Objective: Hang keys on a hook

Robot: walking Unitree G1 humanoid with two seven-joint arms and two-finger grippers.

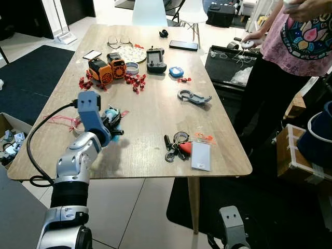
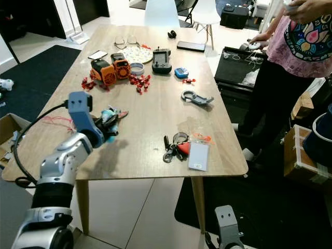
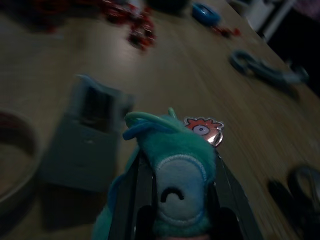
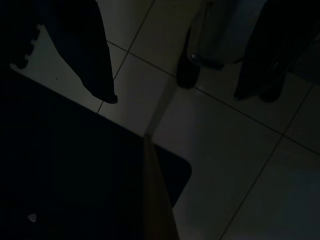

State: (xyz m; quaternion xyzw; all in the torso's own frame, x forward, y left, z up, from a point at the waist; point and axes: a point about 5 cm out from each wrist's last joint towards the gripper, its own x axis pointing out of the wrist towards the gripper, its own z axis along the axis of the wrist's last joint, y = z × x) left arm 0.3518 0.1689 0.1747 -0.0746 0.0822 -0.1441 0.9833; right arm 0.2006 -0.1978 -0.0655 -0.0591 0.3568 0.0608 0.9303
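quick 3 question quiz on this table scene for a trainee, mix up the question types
1. True or false: the left gripper is shut on a teal plush toy.
2. Which lies nearest the bunch of keys on the table? A) white card B) orange robot toy C) black phone
3. Fill in: the grey carabiner hook lies toward the table's ____ edge, by the person.

Key: 1 true. 2 A. 3 right.
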